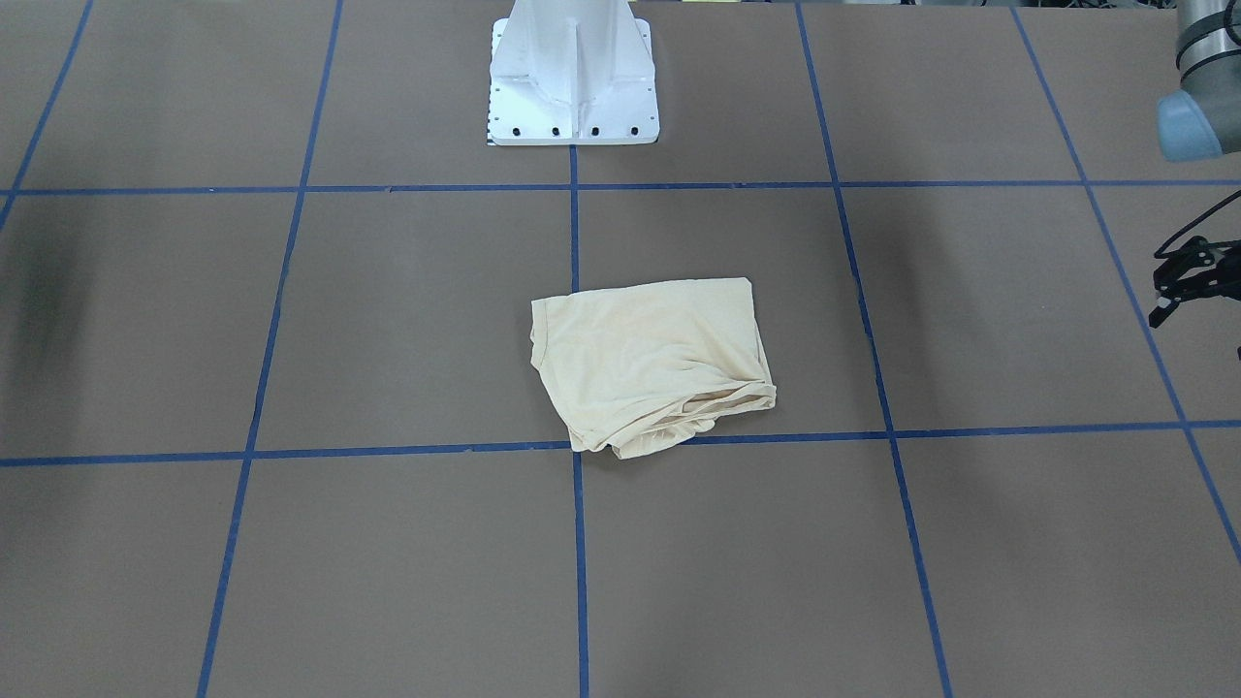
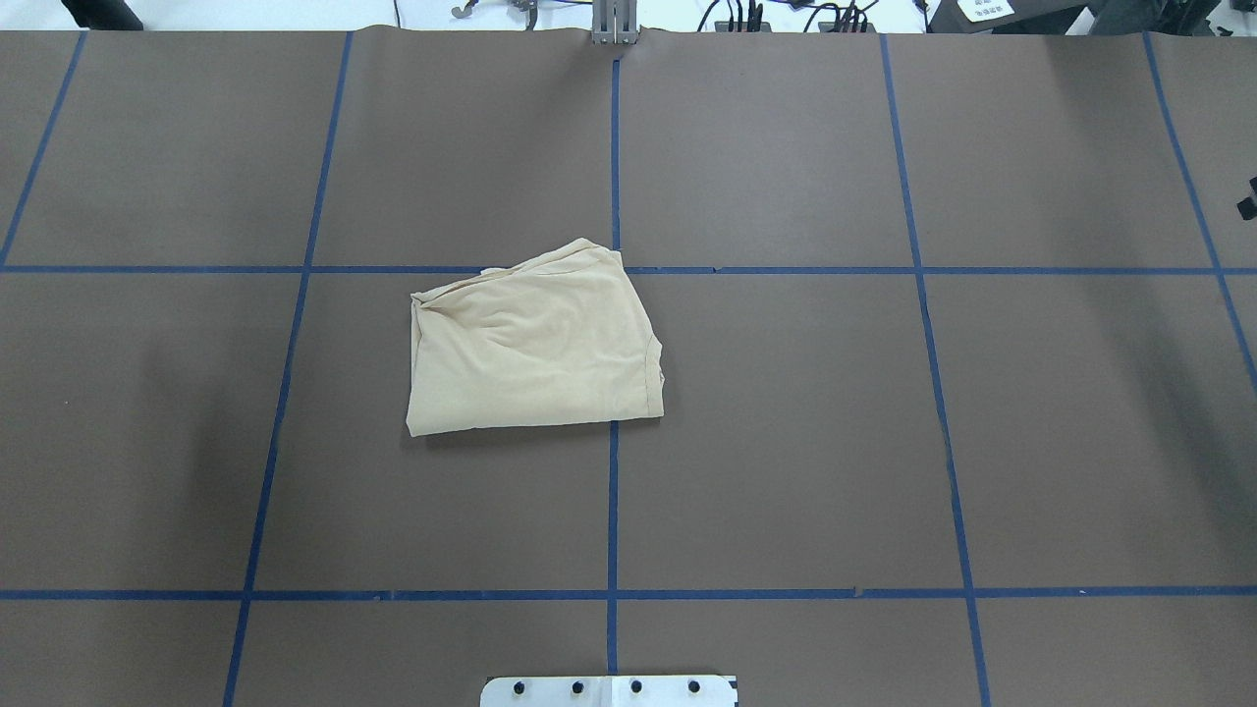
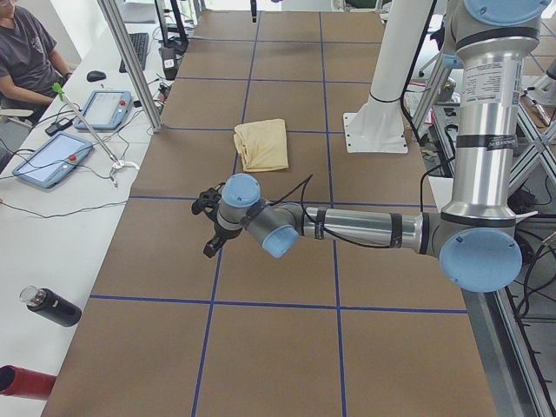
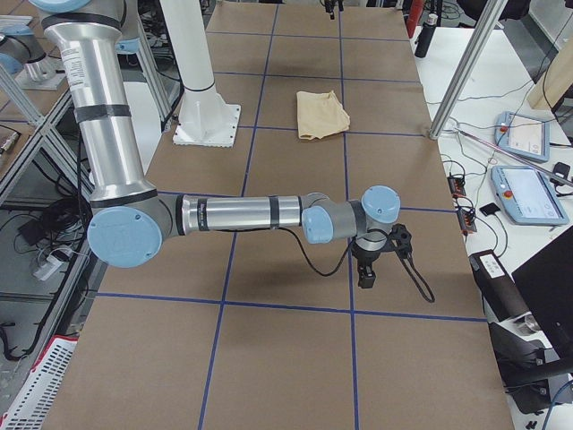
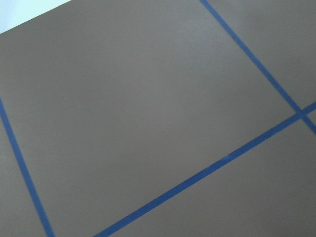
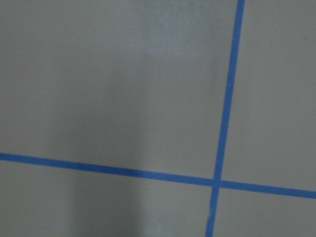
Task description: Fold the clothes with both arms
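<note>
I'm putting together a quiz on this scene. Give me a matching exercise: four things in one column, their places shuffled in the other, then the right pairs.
Things
1. pale cream-yellow folded shirt
2. white metal pedestal base
3. black two-finger left gripper
4. black bottle with a pale cap

Places
A. standing upright on the white side bench
B. over bare brown table, well away from the fabric
C. standing at the table's robot-side edge
D. lying over a blue tape line near the table's middle

Pairs: 1-D, 2-C, 3-B, 4-A
</note>
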`<action>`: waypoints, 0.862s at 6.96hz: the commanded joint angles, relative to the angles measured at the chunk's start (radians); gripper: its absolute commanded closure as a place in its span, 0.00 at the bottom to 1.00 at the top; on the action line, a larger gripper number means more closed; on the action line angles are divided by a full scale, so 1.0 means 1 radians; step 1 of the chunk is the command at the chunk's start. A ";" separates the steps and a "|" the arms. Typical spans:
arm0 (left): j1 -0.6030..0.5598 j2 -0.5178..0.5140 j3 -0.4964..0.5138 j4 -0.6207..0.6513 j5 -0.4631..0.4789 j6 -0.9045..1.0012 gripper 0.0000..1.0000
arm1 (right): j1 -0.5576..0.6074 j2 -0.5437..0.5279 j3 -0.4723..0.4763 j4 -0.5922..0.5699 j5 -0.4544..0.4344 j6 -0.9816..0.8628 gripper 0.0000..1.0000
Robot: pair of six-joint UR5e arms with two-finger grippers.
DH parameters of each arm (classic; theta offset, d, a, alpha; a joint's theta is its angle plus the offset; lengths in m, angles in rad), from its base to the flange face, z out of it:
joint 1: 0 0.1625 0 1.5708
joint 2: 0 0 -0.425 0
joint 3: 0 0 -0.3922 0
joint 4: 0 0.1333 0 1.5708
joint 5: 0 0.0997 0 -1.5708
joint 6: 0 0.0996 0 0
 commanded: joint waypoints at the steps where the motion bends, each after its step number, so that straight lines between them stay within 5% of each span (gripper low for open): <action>1: -0.102 -0.005 0.006 0.133 -0.050 0.120 0.00 | 0.038 -0.005 0.062 -0.163 0.001 -0.123 0.00; 4: -0.156 -0.078 -0.032 0.353 -0.133 0.114 0.00 | 0.038 -0.040 0.077 -0.154 0.057 -0.126 0.00; 6: -0.159 -0.070 -0.050 0.391 -0.133 0.113 0.00 | 0.038 -0.057 0.065 -0.150 0.059 -0.135 0.00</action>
